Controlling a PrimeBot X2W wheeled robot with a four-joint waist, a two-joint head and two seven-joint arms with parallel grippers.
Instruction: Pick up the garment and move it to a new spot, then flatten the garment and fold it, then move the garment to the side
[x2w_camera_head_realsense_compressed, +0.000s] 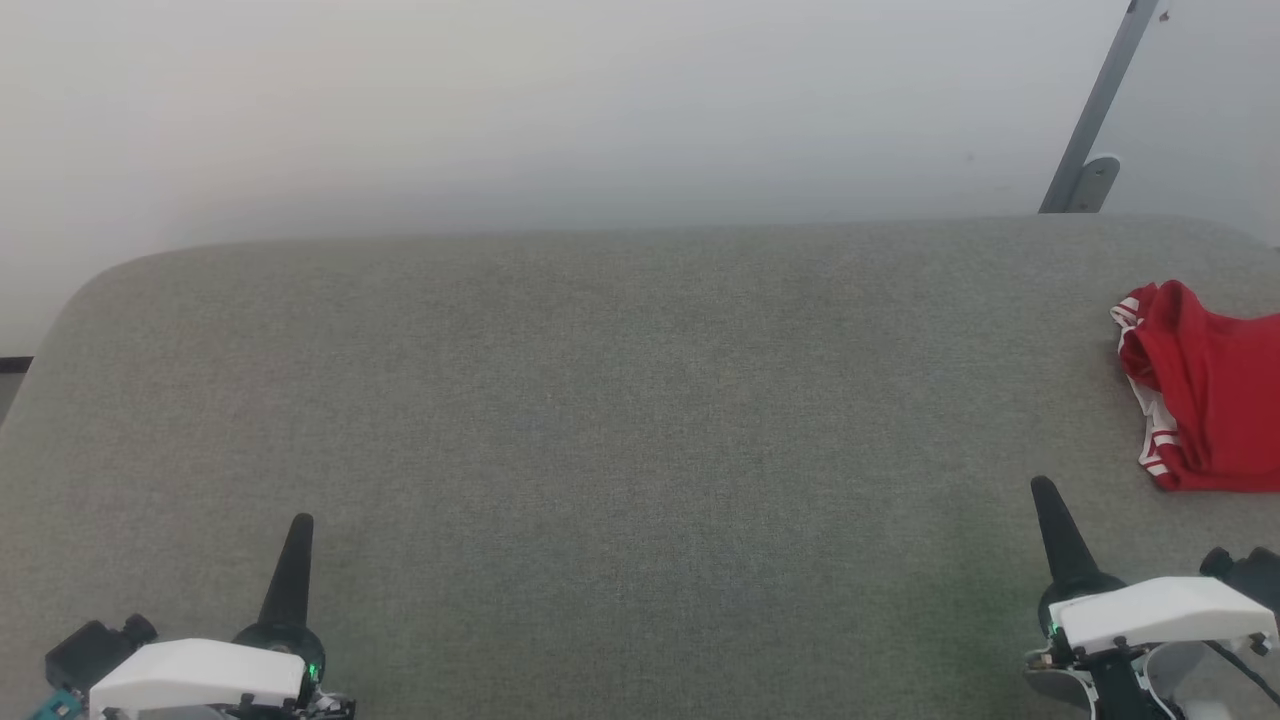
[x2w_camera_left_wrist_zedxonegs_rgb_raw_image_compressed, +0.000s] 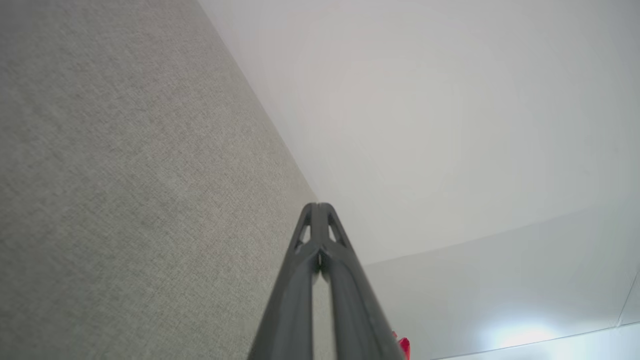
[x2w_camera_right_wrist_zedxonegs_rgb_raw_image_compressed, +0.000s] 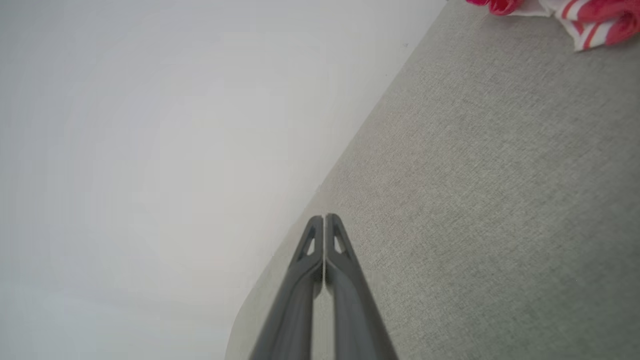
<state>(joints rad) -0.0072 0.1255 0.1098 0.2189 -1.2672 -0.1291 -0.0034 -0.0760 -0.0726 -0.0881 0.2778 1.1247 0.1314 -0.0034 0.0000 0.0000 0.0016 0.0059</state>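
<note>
Garment (x2w_camera_head_realsense_compressed: 1210, 390) lies bundled at worktop's (x2w_camera_head_realsense_compressed: 600, 450) right edge, seemingly set aside; left end effector (x2w_camera_head_realsense_compressed: 300, 522) and right end effector (x2w_camera_head_realsense_compressed: 1044, 488) clenched, empty.

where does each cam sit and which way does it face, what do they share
Head view: on the head, looking forward and down over the grey table toward the wall; left gripper lower left, right gripper lower right, both shut.
Left wrist view: on the left wrist, along its shut fingers across the table's edge to the wall.
Right wrist view: on the right wrist, along its shut fingers over the table.
Shared: head and right wrist views both show the red garment.
</note>
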